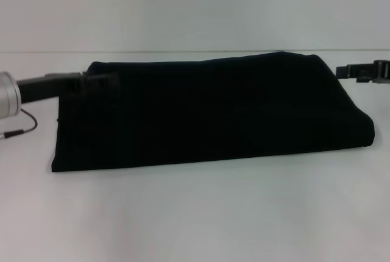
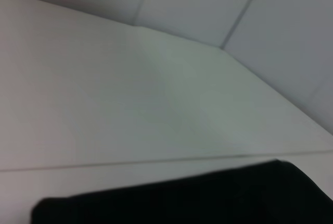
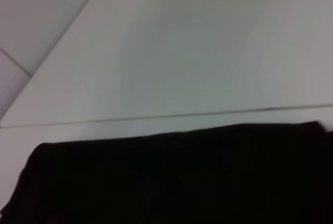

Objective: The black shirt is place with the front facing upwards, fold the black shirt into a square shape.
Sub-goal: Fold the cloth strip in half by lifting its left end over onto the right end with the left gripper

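left claw (image 1: 97, 81) above black shirt (image 1: 207, 113), grip unclear | right claw (image 1: 365, 71) beside shirt, grip unclear

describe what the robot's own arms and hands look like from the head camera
The left hand is black and blocky, on a black link behind a silver metal cylinder, with a thin dark cable trailing beside it. The right hand is black too, slimmer and jointed, with little else showing.

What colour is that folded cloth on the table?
Plain black; the black shirt shows best in the head view.
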You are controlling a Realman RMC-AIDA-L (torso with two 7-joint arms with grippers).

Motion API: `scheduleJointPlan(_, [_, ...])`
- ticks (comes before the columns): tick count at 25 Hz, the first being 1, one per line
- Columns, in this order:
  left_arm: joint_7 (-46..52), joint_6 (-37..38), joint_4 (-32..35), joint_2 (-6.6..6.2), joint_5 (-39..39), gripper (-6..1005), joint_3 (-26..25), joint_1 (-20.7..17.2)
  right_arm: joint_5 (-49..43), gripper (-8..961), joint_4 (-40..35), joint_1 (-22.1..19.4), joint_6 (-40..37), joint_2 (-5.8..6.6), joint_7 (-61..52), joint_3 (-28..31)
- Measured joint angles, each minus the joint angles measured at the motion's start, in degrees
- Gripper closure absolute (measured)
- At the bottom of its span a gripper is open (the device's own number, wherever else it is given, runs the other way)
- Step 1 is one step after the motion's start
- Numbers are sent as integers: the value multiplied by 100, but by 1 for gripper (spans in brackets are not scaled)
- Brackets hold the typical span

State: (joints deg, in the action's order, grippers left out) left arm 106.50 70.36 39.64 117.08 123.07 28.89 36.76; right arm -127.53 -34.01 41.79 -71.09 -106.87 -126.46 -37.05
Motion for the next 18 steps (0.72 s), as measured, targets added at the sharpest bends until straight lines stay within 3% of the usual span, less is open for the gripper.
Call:
scheduleJointPlan(4, [-462, 538, -4, 12, -32, 247, 22, -148, -6, 221, 45, 78, 17, -166, 202, -2])
scheduleJointPlan(8, [-1039, 965, -99, 31, -41, 248, 20, -228, -14, 286, 178, 284, 225, -434, 716, -26])
scheduleJointPlan(15, [-1502, 726, -371, 141, -8, 248, 65, -176, -27, 429, 389, 618, 905, -887, 1630, -401])
scheduleJointPlan(18, [-1502, 542, -428, 156, 1, 248, 102, -152, -45, 649, 409, 662, 942, -947, 1668, -503])
